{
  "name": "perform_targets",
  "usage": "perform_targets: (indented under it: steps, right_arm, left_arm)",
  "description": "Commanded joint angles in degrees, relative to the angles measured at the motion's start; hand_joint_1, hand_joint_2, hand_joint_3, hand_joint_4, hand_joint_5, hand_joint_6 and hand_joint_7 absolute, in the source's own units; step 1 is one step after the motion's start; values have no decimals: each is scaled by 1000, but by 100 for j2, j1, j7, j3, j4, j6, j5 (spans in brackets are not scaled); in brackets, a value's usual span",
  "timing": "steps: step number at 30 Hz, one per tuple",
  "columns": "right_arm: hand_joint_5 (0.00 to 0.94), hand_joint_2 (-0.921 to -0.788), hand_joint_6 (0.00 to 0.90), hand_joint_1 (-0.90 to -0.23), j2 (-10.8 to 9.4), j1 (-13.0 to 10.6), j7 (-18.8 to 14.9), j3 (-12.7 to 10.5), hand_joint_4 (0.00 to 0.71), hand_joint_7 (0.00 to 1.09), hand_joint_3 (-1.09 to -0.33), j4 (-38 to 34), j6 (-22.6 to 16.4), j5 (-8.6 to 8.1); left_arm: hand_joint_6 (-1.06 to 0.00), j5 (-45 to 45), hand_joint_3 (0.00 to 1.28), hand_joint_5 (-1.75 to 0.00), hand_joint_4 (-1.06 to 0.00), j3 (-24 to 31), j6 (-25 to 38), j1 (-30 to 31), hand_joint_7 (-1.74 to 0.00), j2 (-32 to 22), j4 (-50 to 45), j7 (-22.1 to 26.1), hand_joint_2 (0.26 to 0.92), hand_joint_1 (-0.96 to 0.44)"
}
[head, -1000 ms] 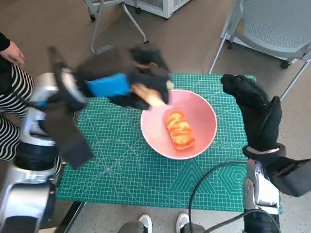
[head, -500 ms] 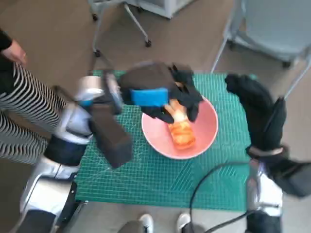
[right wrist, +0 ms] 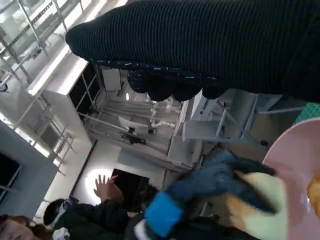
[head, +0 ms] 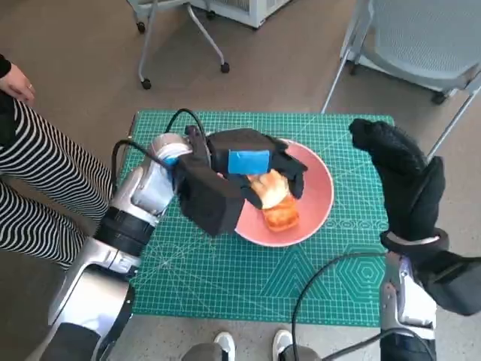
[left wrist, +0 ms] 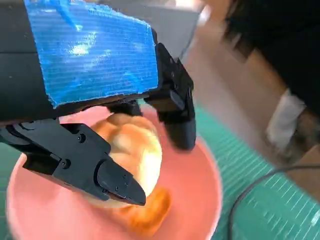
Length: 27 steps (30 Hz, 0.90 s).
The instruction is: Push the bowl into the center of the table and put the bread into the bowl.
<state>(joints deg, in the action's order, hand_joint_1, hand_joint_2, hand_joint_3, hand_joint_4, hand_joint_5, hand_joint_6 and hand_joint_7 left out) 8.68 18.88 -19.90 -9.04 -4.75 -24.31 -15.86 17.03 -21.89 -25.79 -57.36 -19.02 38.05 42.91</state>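
Observation:
A pink bowl sits on the green cutting mat, slightly right of the middle. One glazed bread piece lies inside it. My left hand, with blue tape on its back, hovers over the bowl and grips a second, paler bread piece. The left wrist view shows that bread between the black fingers, above the bowl and the other piece. My right hand, gloved, is raised upright by the mat's right edge, open and holding nothing. The right wrist view shows the glove and the left hand with bread.
A person in striped trousers stands at the left of the table. Chair legs and a grey chair stand behind it. A black cable loops over the mat's front right. Another person shows in the right wrist view.
My left hand has carried the pale bread from the bowl's far-left rim to above the bowl's inside. The camera shifted; the right hand stays raised.

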Motion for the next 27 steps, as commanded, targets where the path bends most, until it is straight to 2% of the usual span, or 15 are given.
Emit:
perform_targets:
  steps: [1,6,11,18,22,27]
  right_arm:
    - [0,-921,84,-710,-53,-159,76,-15,206,581,-717,-10,27,-14]
    - [0,-921,84,-710,-61,-148,105,-8,206,576,-717,-14,29,4]
    - [1,-921,85,-712,-66,-113,159,-5,207,574,-716,-10,50,27]
    - [1,-921,88,-712,-61,-87,205,9,208,570,-714,9,64,49]
    - [1,-921,90,-709,-49,-71,246,19,208,568,-714,70,108,69]
    - [1,-921,92,-707,-4,-44,295,9,209,566,-714,170,209,68]
  left_arm:
    - [-233,-236,31,-19,-118,130,146,43,-156,-20,-86,209,824,-223]
    - [-212,-311,19,-3,-63,176,78,71,-104,-61,-87,238,824,-254]
    - [-206,-518,6,-2,-22,371,-283,126,-84,-222,-8,260,780,-347]
    - [-210,-765,4,-4,-23,606,-615,174,-67,-358,64,300,777,-443]
    - [-218,-1143,1,-15,-52,901,-906,209,-63,-426,222,349,766,-466]
    - [-237,-1805,2,-21,-89,1354,-925,304,-62,-383,261,465,764,-480]
